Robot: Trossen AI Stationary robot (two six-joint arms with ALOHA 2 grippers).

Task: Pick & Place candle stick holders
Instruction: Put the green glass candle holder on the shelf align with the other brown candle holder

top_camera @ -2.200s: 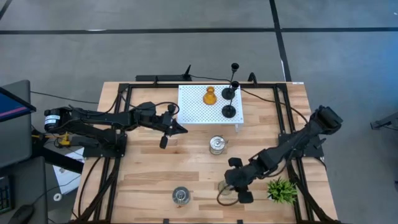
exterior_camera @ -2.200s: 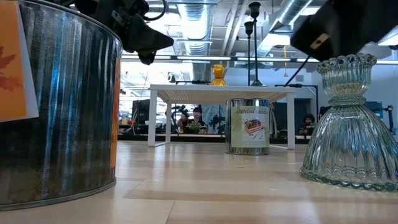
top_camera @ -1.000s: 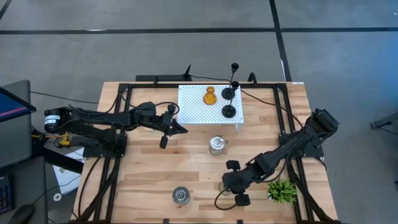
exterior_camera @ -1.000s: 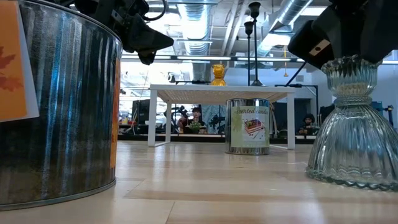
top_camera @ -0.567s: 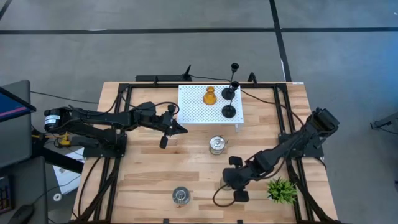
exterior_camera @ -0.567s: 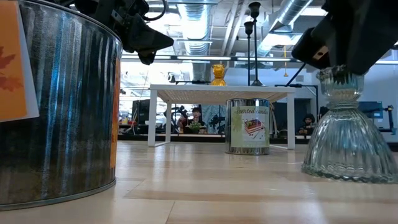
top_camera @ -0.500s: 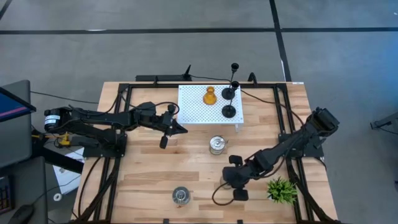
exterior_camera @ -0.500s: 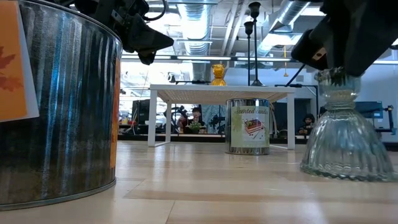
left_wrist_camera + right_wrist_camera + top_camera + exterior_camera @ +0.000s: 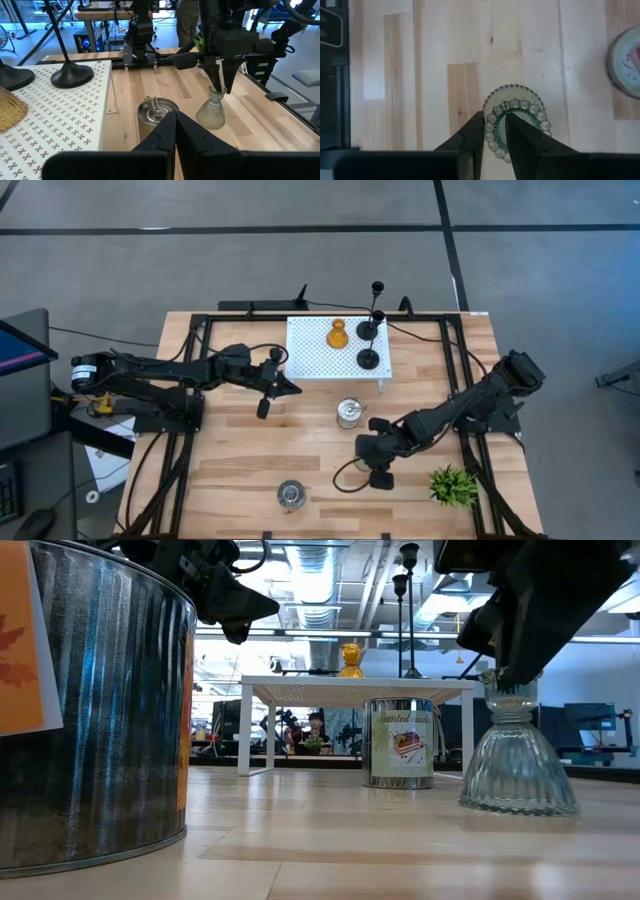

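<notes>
My right gripper (image 9: 372, 462) is shut on the grey-green glass holder (image 9: 518, 770) at the table's near middle-right; the holder also shows in the left wrist view (image 9: 214, 110). My left gripper (image 9: 297, 389) is shut and empty, hovering by the near left corner of the white stand (image 9: 310, 360). On the stand the amber holder (image 9: 337, 334) and two black thin-stemmed holders (image 9: 369, 358) (image 9: 368, 330) rest on their bases. One silvery tin (image 9: 349, 413) stands near the stand, another (image 9: 291, 496) at the near edge. My right gripper pinches the beaded top rim (image 9: 491, 131) of the glass holder, one finger (image 9: 522, 137) inside the cup and one outside. The fingers come from above, pointing down. The holder stays upright; whether its base (image 9: 518, 802) touches the table or hangs just above it, I cannot tell.
A spiky green plant (image 9: 453, 485) stands at the near right, close to my right arm. The near silvery tin fills the low view's left (image 9: 95, 710). Bare wood lies between the two tins and toward the table's left.
My right gripper has gone toward the table's far edge and a little left with the glass holder, which has stayed upright and now stands closer to the tin by the stand.
</notes>
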